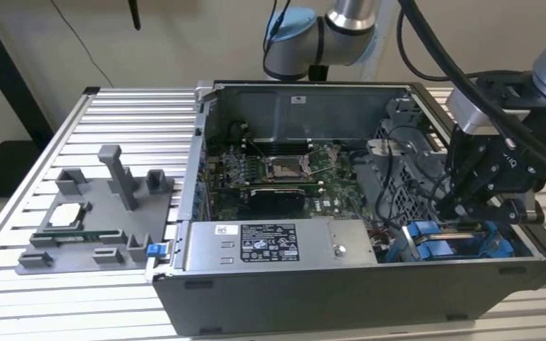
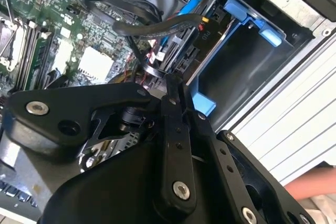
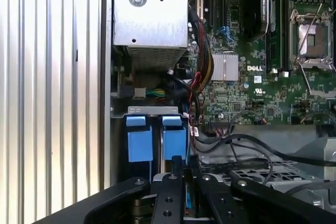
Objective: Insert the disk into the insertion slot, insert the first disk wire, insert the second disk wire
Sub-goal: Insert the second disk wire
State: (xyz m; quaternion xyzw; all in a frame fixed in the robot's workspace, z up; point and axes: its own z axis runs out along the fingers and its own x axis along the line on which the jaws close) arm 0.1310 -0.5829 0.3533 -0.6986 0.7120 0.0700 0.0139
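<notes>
The gripper (image 1: 469,213) hangs over the insertion slot (image 1: 500,245) at the open computer case's (image 1: 349,298) corner. Its fingers meet closely at a black cable connector (image 2: 176,61) beside the blue-framed disk (image 3: 173,142), partly hidden.

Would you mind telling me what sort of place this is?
Probably a robotics lab bench for computer assembly: an open grey desktop computer case on a slatted aluminium table, beside a grey plastic parts fixture.
</notes>
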